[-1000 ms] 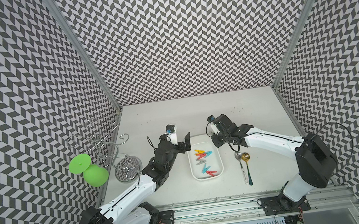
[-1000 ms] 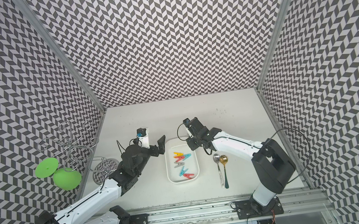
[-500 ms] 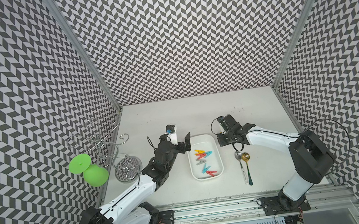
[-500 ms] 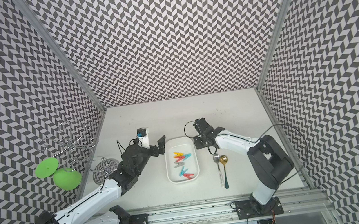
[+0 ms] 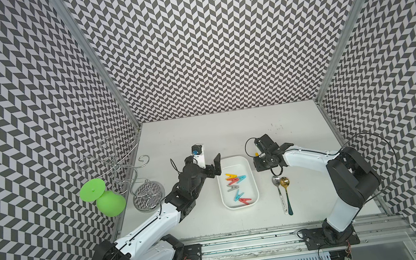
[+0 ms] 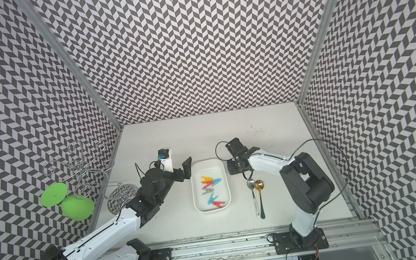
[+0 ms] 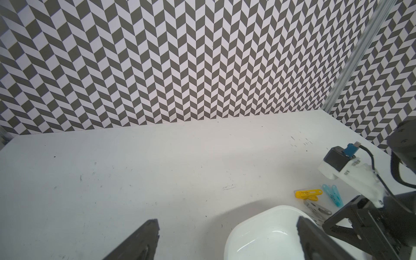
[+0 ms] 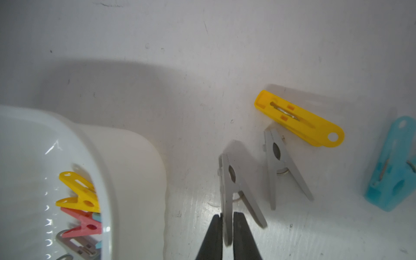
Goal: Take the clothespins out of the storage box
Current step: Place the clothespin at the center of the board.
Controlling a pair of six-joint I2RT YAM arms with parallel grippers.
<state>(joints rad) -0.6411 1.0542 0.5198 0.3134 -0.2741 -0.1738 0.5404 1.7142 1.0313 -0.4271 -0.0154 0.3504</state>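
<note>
Note, in a top view, left gripper (image 5: 209,163) spread wide just beside storage box (image 5: 234,164) holding clothespins (image 5: 236,184), right gripper (image 5: 260,160) low opposite; in left wrist view, storage box corner beside parted fingers (image 7: 148,238); in right wrist view, fingers (image 8: 213,238) opening just over grey clothespin (image 8: 227,191) on table (image 8: 202,67), storage box alongside.
</note>
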